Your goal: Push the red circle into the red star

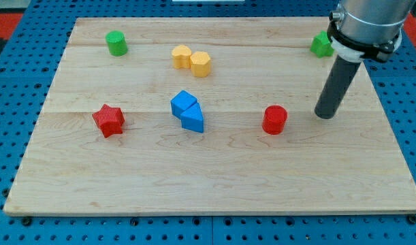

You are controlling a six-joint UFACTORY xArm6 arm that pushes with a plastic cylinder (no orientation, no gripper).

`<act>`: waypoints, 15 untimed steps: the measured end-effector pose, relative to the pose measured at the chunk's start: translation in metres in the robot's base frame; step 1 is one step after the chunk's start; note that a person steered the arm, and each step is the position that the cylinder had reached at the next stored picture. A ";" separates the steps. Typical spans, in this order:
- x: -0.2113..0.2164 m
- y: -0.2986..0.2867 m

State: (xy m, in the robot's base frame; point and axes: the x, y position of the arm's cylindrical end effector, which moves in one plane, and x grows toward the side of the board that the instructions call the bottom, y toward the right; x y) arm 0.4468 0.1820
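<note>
- Eight small blocks scattered over a pale wooden desk [214, 184], itself lying on a blue pegboard [10, 136].
- Red circle [274, 120]: right of the desk's middle, standing flat, clear of every other block.
- Red star [109, 120]: toward the view's left, at about the same height in the view as the red circle and well apart from it.
- Between those two, close to the line joining them: a blue pair, the blue cube [184, 103] touching the blue wedge [193, 120] just below and to its right.
- My tip [325, 114]: down at the desk surface, to the view's right of the red circle, near it but not touching, with a strip of bare wood between.
- No opening or closing to tell of for a hand: arm ending in a plain dark rod [338, 82], slightly tilted, rising to a grey collar [364, 27] at the view's top right.
- Toward the view's top, left of centre: two yellow blocks touching side by side, the left yellow block [182, 56] and the right yellow block [200, 63], exact shapes hard to make out.
- Green cylinder [116, 43]: alone near the desk's upper left corner.
- Green block [322, 45]: near the upper right corner, partly hidden behind the arm, shape unclear.
</note>
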 end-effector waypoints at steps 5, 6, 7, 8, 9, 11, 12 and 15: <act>0.072 -0.131; 0.071 -0.201; 0.070 -0.245; 0.070 -0.236; 0.063 -0.226; 0.049 -0.300; 0.050 -0.287; -0.016 -0.283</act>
State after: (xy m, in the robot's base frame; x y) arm 0.4311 -0.1008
